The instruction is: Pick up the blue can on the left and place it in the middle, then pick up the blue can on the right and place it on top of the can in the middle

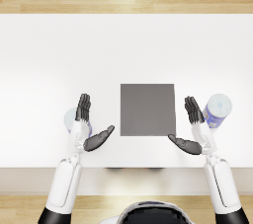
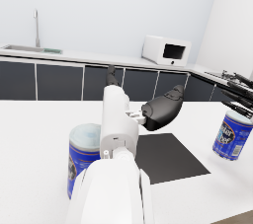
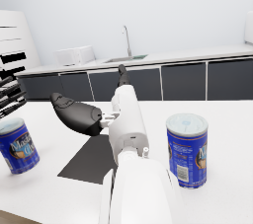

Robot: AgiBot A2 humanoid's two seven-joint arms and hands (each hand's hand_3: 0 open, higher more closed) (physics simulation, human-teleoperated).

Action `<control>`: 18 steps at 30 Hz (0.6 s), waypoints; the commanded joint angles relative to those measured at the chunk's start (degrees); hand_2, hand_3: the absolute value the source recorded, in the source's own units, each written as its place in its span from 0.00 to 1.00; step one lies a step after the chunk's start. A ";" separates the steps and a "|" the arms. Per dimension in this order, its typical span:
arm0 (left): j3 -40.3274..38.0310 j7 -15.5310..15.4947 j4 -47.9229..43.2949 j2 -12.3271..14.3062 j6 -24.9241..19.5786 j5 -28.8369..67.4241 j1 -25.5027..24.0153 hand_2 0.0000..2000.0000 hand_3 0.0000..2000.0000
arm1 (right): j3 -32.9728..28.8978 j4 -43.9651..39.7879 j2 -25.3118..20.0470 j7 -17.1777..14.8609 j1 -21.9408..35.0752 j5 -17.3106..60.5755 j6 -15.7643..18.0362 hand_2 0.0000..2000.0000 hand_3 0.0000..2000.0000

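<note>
Both hands spread, holding nothing: left hand [image 1: 89, 127] beside left can [image 2: 84, 158], right hand [image 1: 193, 129] by right can [image 1: 218, 109]. Risk: knuckles could tip left can before grasp; mat [image 1: 147, 109] bare.

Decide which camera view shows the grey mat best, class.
The head view: the grey mat appears whole, square-on, between both open hands. Each wrist view shows only a slanted part, cut off by that arm's own forearm.

White table [image 1: 123, 45], dark grey square mat [image 1: 147, 109] at middle, upright blue can [image 1: 69, 118] left, another [image 1: 218, 109] right
</note>
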 commanded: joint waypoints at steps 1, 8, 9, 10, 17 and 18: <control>0.00 0.00 0.00 0.00 0.00 0.00 0.00 0.00 0.00 | 0.00 0.00 0.00 0.00 0.00 0.00 0.00 0.00 0.00; 0.00 0.00 0.00 0.00 0.00 0.00 0.00 0.00 0.00 | 0.00 0.00 0.00 0.00 0.00 0.00 0.00 0.00 0.00; 0.00 0.00 0.00 0.00 0.00 0.00 0.00 0.00 0.00 | 0.00 0.00 0.00 0.00 0.00 0.00 0.00 0.00 0.00; 0.00 0.00 0.00 0.00 0.00 0.00 0.00 0.00 0.00 | 0.00 0.00 0.00 0.00 0.00 0.00 0.00 0.00 0.00; 0.00 0.00 0.00 0.00 0.00 0.00 0.00 0.00 0.00 | 0.00 0.00 0.00 0.00 0.00 0.00 0.00 0.00 0.00; 0.00 0.00 0.00 0.00 0.00 0.00 0.00 0.00 0.00 | 0.00 0.00 0.00 0.00 0.00 0.00 0.00 0.00 0.00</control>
